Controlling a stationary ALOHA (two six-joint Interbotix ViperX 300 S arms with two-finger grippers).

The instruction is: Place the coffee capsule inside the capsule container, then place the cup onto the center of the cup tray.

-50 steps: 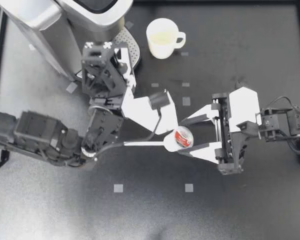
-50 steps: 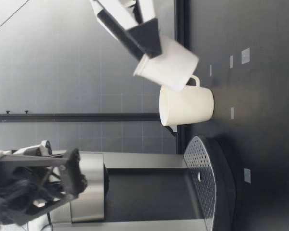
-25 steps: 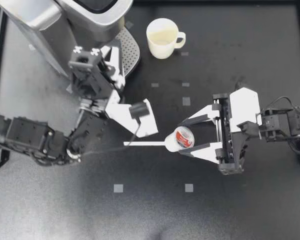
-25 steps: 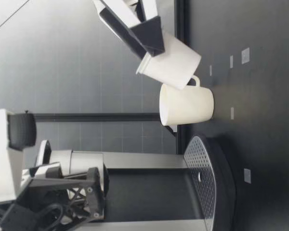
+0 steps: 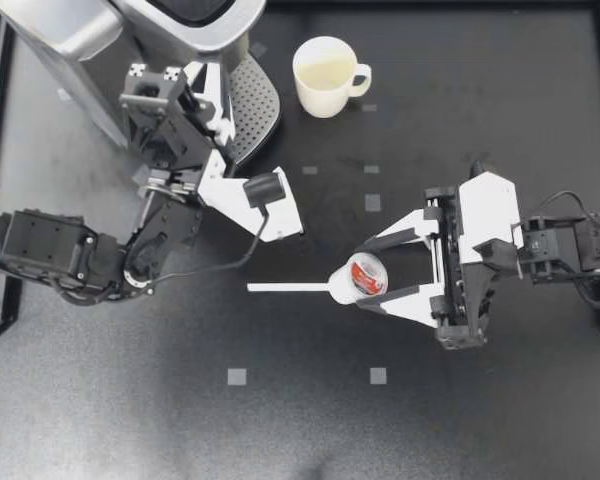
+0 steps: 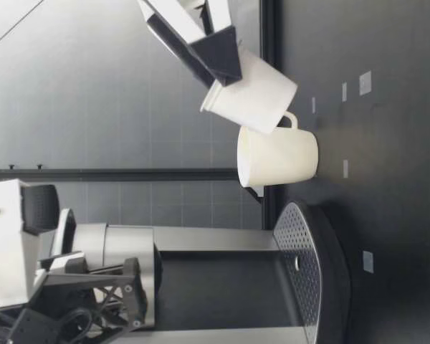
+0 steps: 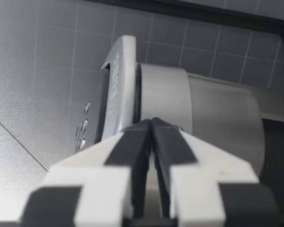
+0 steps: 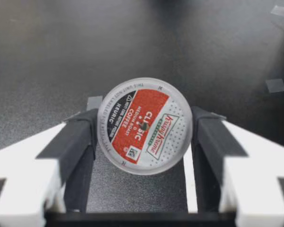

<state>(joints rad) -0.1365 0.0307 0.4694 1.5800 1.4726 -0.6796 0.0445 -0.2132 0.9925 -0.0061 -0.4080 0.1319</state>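
Right gripper (image 5: 365, 278): reaches in from the right at mid-counter, fingers (image 8: 75, 142) set narrow and pressed on the capsule (image 5: 366, 274) from two sides.

Capsule: held by its body between both finger pads, with the red-and-black foil lid facing the wrist camera. In the low view it hangs clear above the counter (image 5: 480, 420), tilted, with the lid end higher. Lies well apart from the machine (image 5: 100, 40), to its right and nearer.

White strip (image 5: 288, 288): flat on the counter, running left from under the capsule.

Left gripper (image 5: 208, 95): raised at far left, against the machine's right flank and above the left part of the tray (image 5: 260, 100). In the left wrist view the fingers are pressed together with nothing between them and point at the machine's silver body.

Cup (image 5: 325, 75): upright on the counter at the far side, just right of the tray and not touching it, handle pointing right. Interior pale; cannot tell what is inside.

Tray: round, perforated, flat at the machine's foot, partly hidden by the left arm.
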